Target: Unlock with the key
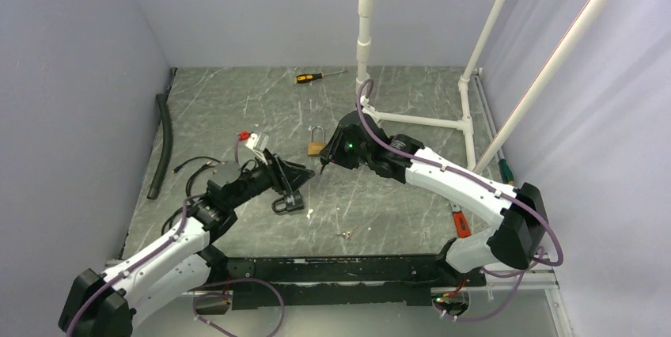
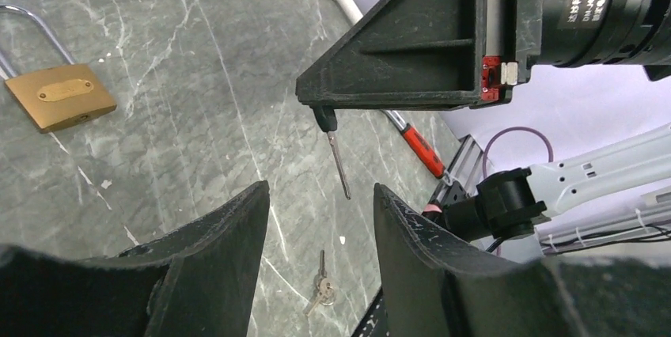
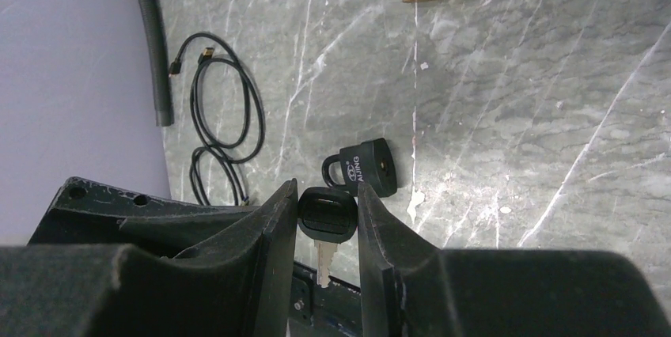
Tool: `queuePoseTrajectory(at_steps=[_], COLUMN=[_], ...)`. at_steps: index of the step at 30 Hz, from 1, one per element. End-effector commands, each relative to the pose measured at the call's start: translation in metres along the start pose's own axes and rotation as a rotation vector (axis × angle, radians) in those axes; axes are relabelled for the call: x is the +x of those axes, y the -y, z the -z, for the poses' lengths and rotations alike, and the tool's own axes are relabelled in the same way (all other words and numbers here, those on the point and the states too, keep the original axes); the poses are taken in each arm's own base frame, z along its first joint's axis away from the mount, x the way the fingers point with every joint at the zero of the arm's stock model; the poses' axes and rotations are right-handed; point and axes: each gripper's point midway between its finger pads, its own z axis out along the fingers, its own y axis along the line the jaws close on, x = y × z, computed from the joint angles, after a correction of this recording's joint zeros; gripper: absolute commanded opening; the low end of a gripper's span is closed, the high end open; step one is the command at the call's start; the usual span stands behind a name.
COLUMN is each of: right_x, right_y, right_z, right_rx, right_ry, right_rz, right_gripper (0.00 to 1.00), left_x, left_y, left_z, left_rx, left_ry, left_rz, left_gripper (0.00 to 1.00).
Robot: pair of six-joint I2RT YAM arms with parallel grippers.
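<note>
My right gripper (image 1: 327, 163) is shut on a black-headed key (image 3: 326, 214) and holds it above the table, blade sticking out past the fingers. The key also shows in the left wrist view (image 2: 339, 157), hanging from the right gripper's tip. A black padlock (image 1: 289, 204) lies flat on the table; in the right wrist view (image 3: 365, 168) it lies just beyond the key. My left gripper (image 1: 306, 173) is open and empty, hovering near the black padlock and facing the right gripper; its fingers (image 2: 229, 226) frame the key's blade.
A brass padlock (image 1: 316, 145) lies beyond both grippers. A bunch of spare keys (image 1: 344, 233) lies nearer the front edge. A screwdriver (image 1: 316, 77) is at the back, a black hose (image 1: 162, 143) and cable (image 1: 198, 167) at left, white pipe frame (image 1: 427, 122) at right.
</note>
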Motion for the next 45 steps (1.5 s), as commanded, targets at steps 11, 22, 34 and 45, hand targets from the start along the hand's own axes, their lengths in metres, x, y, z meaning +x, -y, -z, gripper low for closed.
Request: queuePoseTrajectory(at_steps=[11,22,34,45], right_x=[-0.008,-0.006,-0.028,0.045], right_y=[-0.020,-0.019,-0.033,-0.062], right_z=[0.002,0.007,0.056,0.165], right_rx=[-0.071,-0.092,-0.271,-0.995], right_ry=[0.018,0.012,0.154,0.054], right_rz=[-0.018,-0.030,0.175,0.773], right_gripper=[0.24,0.23,1.00,0.99], left_x=[-0.006,-0.008,-0.016,0.003], left_y=[0.023,0.024,0.040,0.092], left_z=[-0.031,-0.040,-0.018,0.052], left_rx=[0.077,0.076,-0.023,0.074], left_ry=[0.050,0.070,-0.144,-0.486], left_rz=[-0.104,-0.108,-0.144,-0.103], left_gripper=[0.54,0.09,0.00,0.00])
